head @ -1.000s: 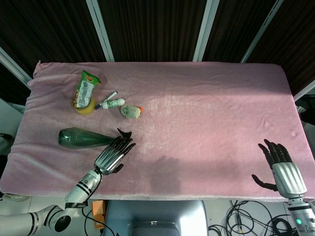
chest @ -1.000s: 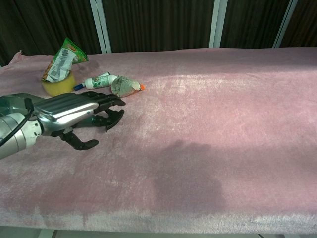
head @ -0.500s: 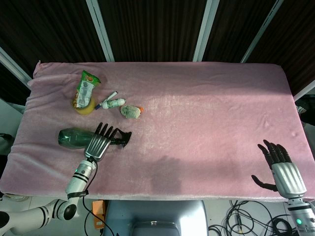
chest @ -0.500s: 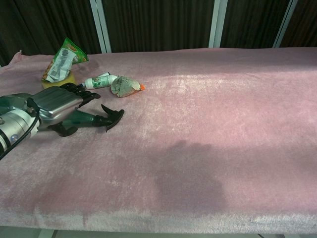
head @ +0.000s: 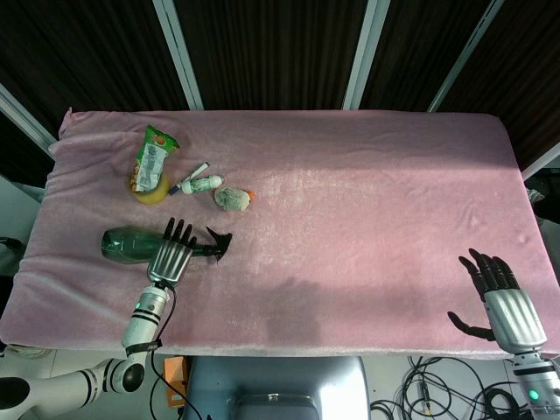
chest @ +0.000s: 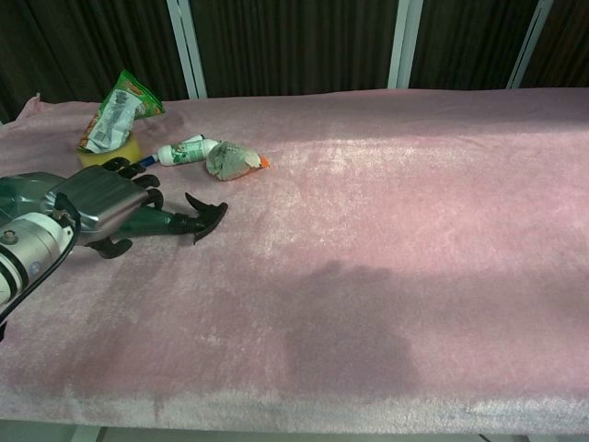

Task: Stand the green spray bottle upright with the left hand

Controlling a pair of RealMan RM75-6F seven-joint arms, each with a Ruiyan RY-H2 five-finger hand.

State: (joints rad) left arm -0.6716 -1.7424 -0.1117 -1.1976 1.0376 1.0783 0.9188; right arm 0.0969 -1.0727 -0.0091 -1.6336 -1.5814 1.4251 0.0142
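left robot hand (head: 170,256) lies palm-down over the lying green spray bottle (head: 129,243).

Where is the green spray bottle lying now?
In the head view, the green spray bottle lies on its side at the table's left, under the left robot hand, just below the snack packet.

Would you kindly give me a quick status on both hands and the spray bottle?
Left hand over the green spray bottle, fingers spread, no clear grip. Bottle lying flat, nozzle toward table centre. Right hand open, idle at near edge. Nothing in the way.
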